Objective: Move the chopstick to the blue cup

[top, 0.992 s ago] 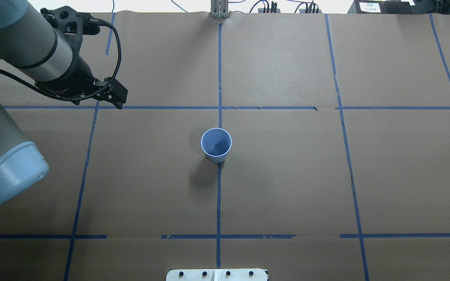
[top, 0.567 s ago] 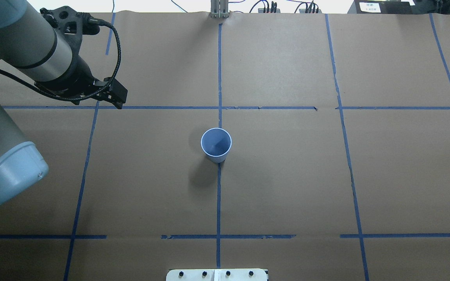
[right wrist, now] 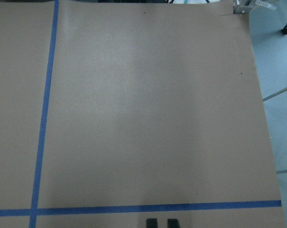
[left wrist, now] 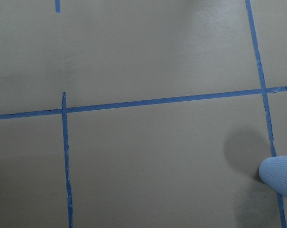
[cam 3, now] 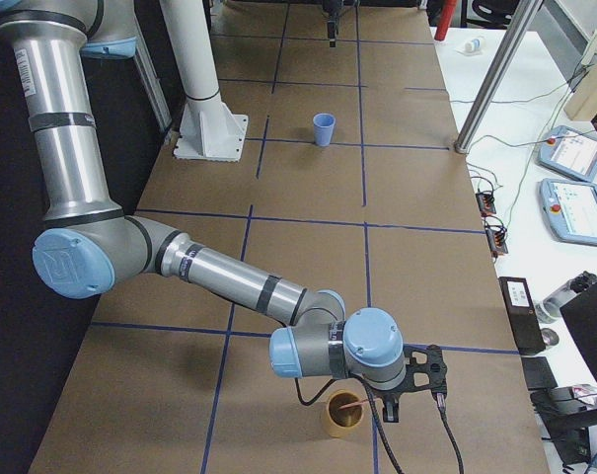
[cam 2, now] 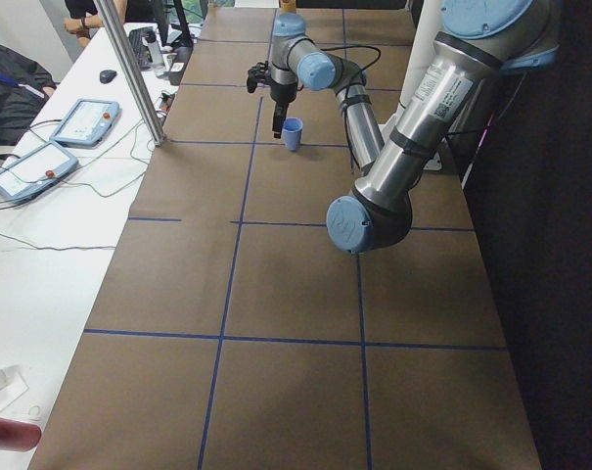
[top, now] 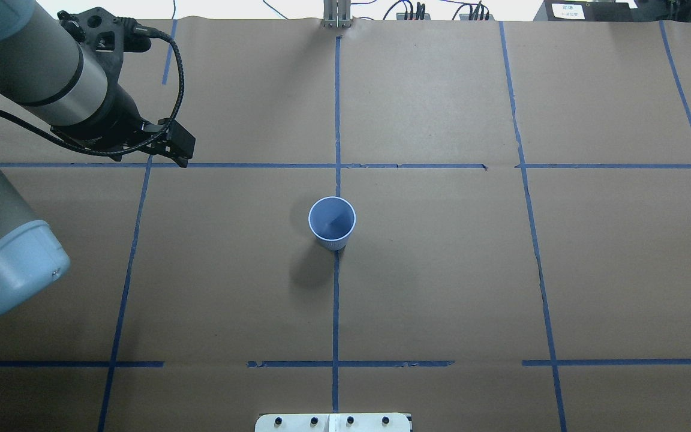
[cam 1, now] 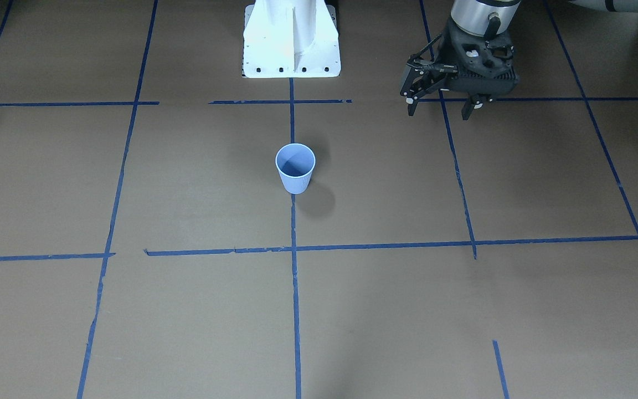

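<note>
The blue cup (top: 332, 222) stands upright at the table's middle; it also shows in the front view (cam 1: 295, 168) and at the left wrist view's right edge (left wrist: 281, 176). My left gripper (cam 1: 440, 110) is open and empty, hovering well to the cup's left (top: 181, 155). My right gripper (cam 3: 389, 413) is at the table's far right end beside a tan cup (cam 3: 341, 417). A pale pink chopstick tip (cam 3: 352, 404) shows at that cup's mouth. In the right wrist view the gripper (right wrist: 162, 222) has its pads close together; I cannot tell if they hold anything.
The white robot base (cam 1: 291, 41) stands on the near side of the blue cup. Blue tape lines cross the brown paper. A metal post (cam 3: 485, 89) and a side desk with tablets (cam 3: 574, 188) lie along the operators' side.
My left arm's elbow and wrist have shifted slightly to the left; the gripper has barely moved. The blue cup has not moved.
</note>
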Controlling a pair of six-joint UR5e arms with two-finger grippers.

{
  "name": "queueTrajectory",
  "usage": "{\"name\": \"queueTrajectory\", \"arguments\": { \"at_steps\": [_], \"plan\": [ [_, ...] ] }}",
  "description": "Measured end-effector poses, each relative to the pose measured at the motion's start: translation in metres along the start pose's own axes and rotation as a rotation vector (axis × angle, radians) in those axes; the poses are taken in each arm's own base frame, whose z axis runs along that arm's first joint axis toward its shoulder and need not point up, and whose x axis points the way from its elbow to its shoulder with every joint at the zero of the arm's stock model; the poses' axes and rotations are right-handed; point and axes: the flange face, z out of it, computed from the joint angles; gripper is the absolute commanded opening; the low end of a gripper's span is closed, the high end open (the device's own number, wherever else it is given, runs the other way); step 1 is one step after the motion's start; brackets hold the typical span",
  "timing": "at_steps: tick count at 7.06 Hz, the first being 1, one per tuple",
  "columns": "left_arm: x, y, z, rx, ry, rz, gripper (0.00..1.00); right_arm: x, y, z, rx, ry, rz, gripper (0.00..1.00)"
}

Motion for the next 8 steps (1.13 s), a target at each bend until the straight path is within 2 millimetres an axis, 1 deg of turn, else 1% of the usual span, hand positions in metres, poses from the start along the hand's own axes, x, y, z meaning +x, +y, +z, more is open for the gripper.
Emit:
{"name": "queueTrajectory", "arguments": {
  "at_steps": [2,3,4,5,6,7,8],
  "plan": [
    [-0.005,0.006,-0.001,-0.001,0.002,0.0,1.0,0.009,-0.005,-0.048,0.053,0.005,0.03,0.0],
    [-0.006,0.008,-0.002,0.0,0.003,0.0,1.0,0.002,-0.01,-0.069,0.04,0.001,0.036,0.0],
    [-0.007,0.009,-0.003,0.001,0.003,0.001,1.0,-0.012,-0.017,-0.089,-0.003,0.0,0.037,0.0],
    [-0.009,0.009,-0.003,0.001,0.002,0.001,1.0,-0.029,-0.028,-0.111,-0.058,0.002,0.022,0.0],
    [-0.012,0.007,-0.005,0.006,0.0,-0.001,1.0,-0.048,-0.05,-0.135,-0.103,0.002,0.007,0.0],
    [-0.023,0.004,-0.007,0.013,-0.011,0.0,1.0,-0.078,-0.082,-0.164,-0.144,-0.002,0.006,0.0],
    [-0.042,0.0,-0.006,0.014,-0.033,0.024,1.0,-0.129,-0.117,-0.191,-0.187,-0.002,-0.001,0.0]
  ]
}}
